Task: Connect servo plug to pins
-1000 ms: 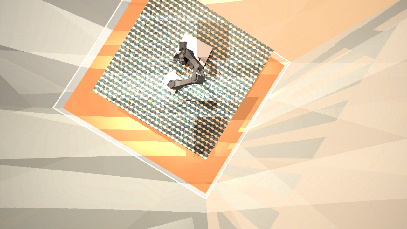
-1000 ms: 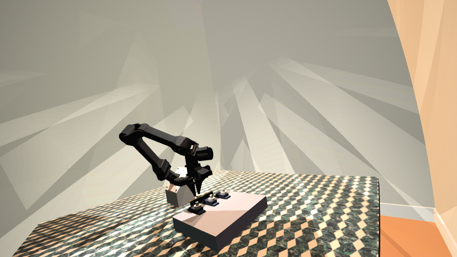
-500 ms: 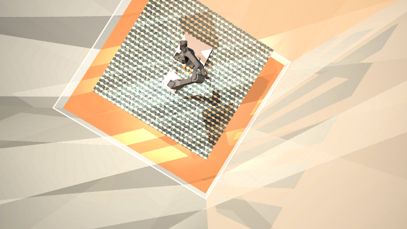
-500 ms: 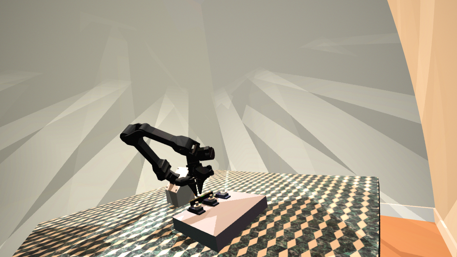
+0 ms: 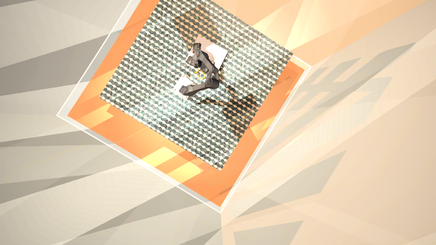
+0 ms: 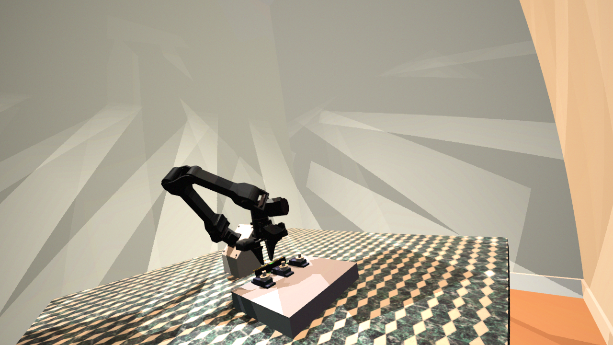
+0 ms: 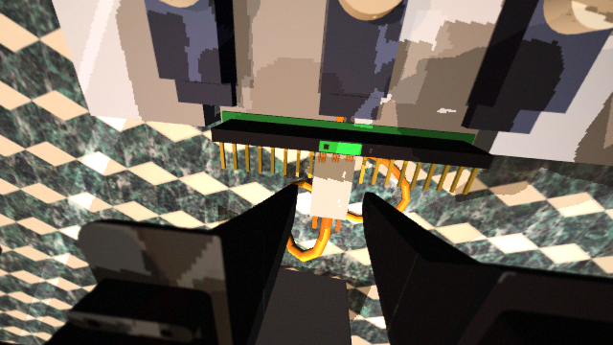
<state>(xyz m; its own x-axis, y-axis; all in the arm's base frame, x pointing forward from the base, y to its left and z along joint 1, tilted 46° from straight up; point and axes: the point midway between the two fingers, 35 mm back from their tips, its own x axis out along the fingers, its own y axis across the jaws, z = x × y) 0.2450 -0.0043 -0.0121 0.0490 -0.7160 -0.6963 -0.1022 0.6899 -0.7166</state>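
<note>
The plug (image 7: 329,201), small and pale, lies square to the pin row (image 7: 260,160) in the wrist view, its front end close against the black strip (image 7: 412,148) below the green band (image 7: 351,149). The band's dark dot (image 7: 326,147) is at its left end. The three pins there are hidden by the plug; the neighbouring pins look straight. The orange-looking lead (image 7: 406,194) loops below the row; its wire colours cannot be told apart. My gripper (image 7: 329,195) (image 6: 266,259) is open, with a gap on each side of the plug.
The pale holder block (image 6: 308,283) (image 7: 278,91) carries three dark blue motor-like units, the middle one (image 7: 359,72) behind the band. The pale arm base (image 6: 240,263) stands behind the holder in the exterior view. Exposed pins flank the plug on both sides.
</note>
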